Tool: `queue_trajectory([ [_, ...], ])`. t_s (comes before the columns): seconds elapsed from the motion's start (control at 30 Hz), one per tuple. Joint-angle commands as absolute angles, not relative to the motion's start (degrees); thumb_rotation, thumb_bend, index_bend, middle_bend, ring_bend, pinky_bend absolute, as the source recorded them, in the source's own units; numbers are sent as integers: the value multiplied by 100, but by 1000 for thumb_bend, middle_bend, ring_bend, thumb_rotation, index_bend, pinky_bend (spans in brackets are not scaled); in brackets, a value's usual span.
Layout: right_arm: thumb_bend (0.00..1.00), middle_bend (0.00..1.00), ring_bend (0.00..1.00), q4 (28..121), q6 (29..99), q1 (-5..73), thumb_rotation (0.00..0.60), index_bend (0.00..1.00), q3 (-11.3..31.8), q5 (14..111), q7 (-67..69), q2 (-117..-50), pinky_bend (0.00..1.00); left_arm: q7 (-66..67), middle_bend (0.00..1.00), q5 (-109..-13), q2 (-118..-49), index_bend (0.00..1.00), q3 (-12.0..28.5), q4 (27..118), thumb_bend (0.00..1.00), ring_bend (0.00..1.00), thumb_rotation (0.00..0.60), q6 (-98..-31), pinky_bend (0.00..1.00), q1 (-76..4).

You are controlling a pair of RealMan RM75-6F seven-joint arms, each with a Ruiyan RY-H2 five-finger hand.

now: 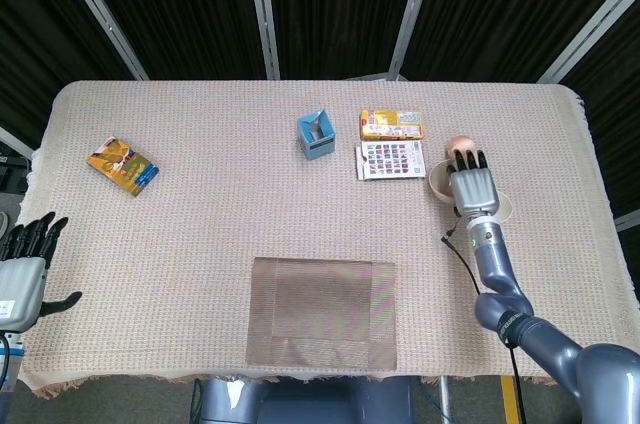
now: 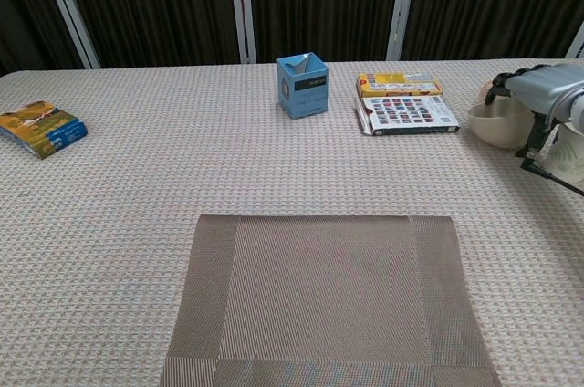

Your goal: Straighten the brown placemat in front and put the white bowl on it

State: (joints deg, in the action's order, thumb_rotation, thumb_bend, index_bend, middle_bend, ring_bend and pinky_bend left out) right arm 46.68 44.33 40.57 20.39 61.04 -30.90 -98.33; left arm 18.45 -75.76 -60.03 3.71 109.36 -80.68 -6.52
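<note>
The brown placemat (image 1: pixel 322 312) lies flat and square at the near edge of the table (image 1: pixel 200 234), about midway along it, with nothing on it; the left hand (image 1: pixel 20 272) hangs off the near left corner, fingers apart and holding nothing. Toward the right edge, the right hand (image 1: pixel 474 191) covers the white bowl (image 2: pixel 497 124), fingers over its rim, but whether it grips cannot be told. A paper cup (image 2: pixel 568 151) stands just beside the bowl
</note>
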Motion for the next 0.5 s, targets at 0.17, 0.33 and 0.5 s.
queue_trajectory([
  [0.17,0,0,0,6227,5278,3761,600,0,2048,6241,-3078,-9088,0,1788,0,-7656,-5967,0,340,10975,0,0,600,-8108,0,-641],
  [0.33,0,0,0,7735,6058,3314,600,0,1916,6647,-3046,-8289,0,1740,0,-7789,-5928,0,295,11033,0,0,600,-8160,0,-620],
  [0.5,0,0,0,8804,6669,2761,600,0,1614,7218,-2612,-7441,0,1605,0,-8041,-5875,0,218,11075,0,0,600,-8216,0,-595],
])
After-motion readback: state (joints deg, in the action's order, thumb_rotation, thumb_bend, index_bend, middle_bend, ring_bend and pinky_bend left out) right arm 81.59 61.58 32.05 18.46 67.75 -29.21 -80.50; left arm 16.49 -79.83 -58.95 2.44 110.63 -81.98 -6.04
